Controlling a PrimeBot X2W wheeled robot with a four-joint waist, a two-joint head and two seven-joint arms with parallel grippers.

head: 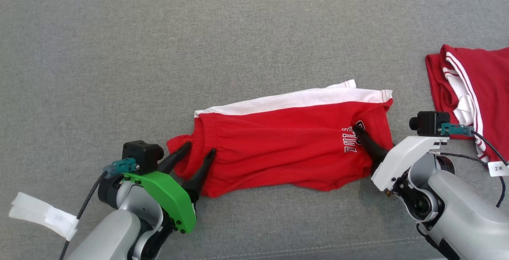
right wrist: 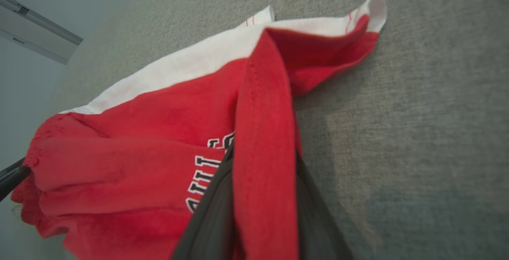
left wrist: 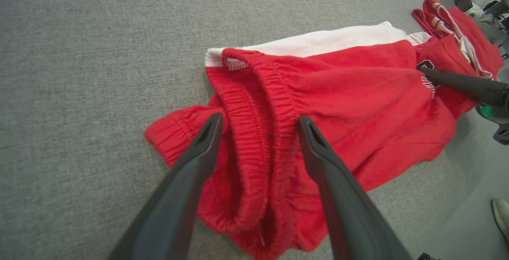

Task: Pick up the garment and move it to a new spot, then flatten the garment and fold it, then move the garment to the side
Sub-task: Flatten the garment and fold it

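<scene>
Likely flattening: your right gripper (head: pixel 356 129) pinches the red shorts (head: pixel 278 144) by a hem; left gripper (head: pixel 200 147) gapes wide (astride the waistband (left wrist: pixel 274 89)); close it next.

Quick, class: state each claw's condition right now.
Left claw: open, astride the waistband of the red shorts.
Right claw: a fold of the red shorts between its fingers; clamped or loose cannot be told.
</scene>
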